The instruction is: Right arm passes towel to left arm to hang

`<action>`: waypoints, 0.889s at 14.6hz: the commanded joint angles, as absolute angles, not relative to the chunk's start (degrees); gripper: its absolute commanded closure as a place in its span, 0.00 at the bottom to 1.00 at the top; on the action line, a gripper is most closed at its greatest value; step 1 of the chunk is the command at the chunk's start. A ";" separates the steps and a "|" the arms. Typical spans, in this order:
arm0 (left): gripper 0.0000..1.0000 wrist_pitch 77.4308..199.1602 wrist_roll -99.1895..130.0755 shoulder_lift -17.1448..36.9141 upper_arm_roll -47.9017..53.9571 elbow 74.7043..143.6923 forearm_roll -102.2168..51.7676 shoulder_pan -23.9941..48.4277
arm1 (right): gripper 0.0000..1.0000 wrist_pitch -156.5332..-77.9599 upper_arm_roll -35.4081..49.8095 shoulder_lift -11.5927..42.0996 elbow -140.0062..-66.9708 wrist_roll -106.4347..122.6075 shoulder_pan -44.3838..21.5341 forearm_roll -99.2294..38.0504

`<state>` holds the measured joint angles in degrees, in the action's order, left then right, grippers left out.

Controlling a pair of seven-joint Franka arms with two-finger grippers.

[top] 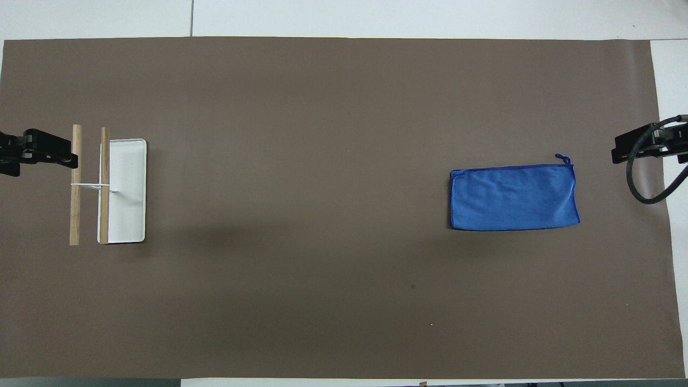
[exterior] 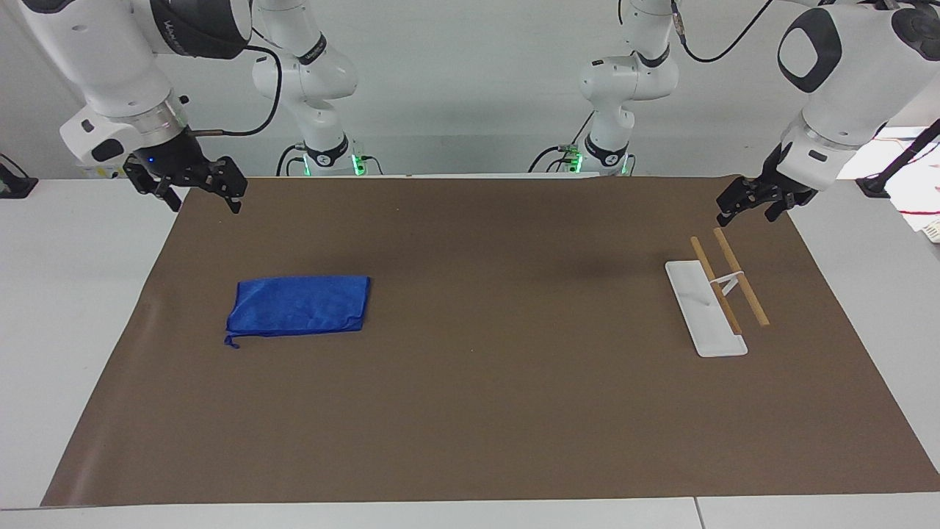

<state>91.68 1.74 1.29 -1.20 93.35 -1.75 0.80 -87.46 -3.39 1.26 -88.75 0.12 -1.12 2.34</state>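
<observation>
Robot lab: two bench-mounted arms (exterior: 316, 88), brown mat (exterior: 477, 382).

Centre of the frame, my desk (exterior: 470, 411) lies bare; only the towel (exterior: 299, 305) at left and rack (exterior: 716, 297) at right obstruct.

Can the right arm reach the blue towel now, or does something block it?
Probably yes. The towel lies flat and alone on the brown mat at that arm's end, and the right gripper hangs open above the mat's edge.

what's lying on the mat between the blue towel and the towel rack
Nothing: only bare brown mat lies between the towel and the rack. The overhead view shows it best; the facing view agrees.
</observation>
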 commanded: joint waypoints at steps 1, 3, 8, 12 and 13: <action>0.00 91.93 1.49 -0.44 -1.14 95.27 -0.88 0.62 | 0.00 -88.41 -2.99 0.79 -89.56 0.53 -1.05 3.08; 0.00 91.93 1.49 -0.44 -1.14 95.27 -0.88 0.62 | 0.00 -88.33 -2.99 0.79 -89.56 -0.17 -1.05 2.46; 0.00 91.93 1.49 -0.44 -1.14 95.27 -0.88 0.62 | 0.00 -88.42 -2.99 0.79 -89.56 -0.35 -0.88 2.37; 0.00 91.93 1.49 -0.44 -1.14 95.27 -0.88 0.62 | 0.00 -88.42 -2.99 0.79 -89.74 -0.70 -0.70 2.37; 0.00 91.93 1.49 -0.44 -1.14 95.27 -0.88 0.62 | 0.00 -88.42 -2.99 0.70 -89.74 -0.70 -0.70 2.37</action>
<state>91.68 1.74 1.29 -1.20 93.35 -1.75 0.80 -87.53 -3.29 1.26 -88.75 0.01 -1.14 2.34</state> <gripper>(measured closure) 0.000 0.000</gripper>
